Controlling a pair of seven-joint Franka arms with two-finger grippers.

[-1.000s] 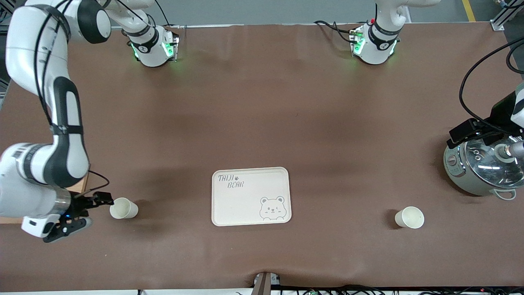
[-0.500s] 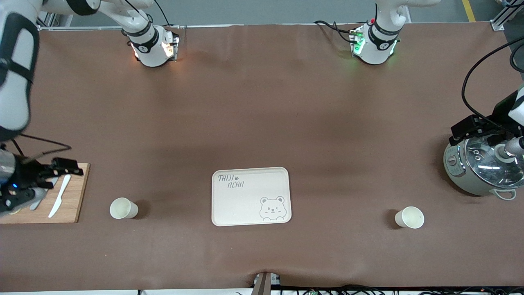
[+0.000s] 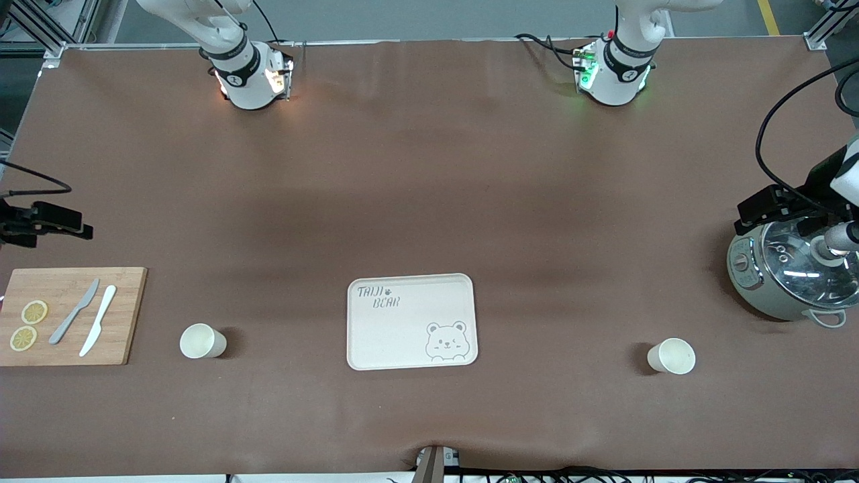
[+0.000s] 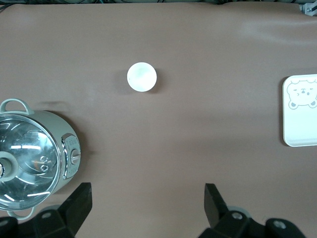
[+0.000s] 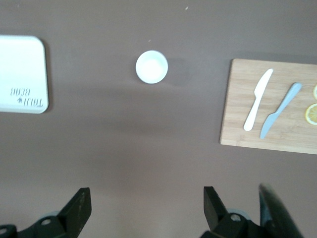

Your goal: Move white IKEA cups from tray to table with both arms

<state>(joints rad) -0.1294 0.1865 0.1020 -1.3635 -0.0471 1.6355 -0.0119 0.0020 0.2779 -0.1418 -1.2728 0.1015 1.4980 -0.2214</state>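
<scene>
Two white cups stand upright on the brown table, one on each side of the cream bear tray (image 3: pixel 402 335). One cup (image 3: pixel 202 341) (image 5: pixel 152 66) is toward the right arm's end, the other cup (image 3: pixel 672 355) (image 4: pixel 142 77) toward the left arm's end. My right gripper (image 3: pixel 60 223) (image 5: pixel 147 196) hangs open and empty over bare table by the cutting board, well away from its cup. My left gripper (image 3: pixel 772 208) (image 4: pixel 146 193) hangs open and empty over the table at the pot's edge. The tray (image 4: pixel 299 111) (image 5: pixel 22 74) holds nothing.
A wooden cutting board (image 3: pixel 74 315) (image 5: pixel 270 106) with two knives and lemon slices lies at the right arm's end. A pale pot with a glass lid (image 3: pixel 792 275) (image 4: pixel 32 153) stands at the left arm's end. Cables hang by the left arm.
My right gripper has drawn away from beside its cup and up toward the table's edge, uncovering the cutting board. The left gripper has barely moved. Neither cup has moved.
</scene>
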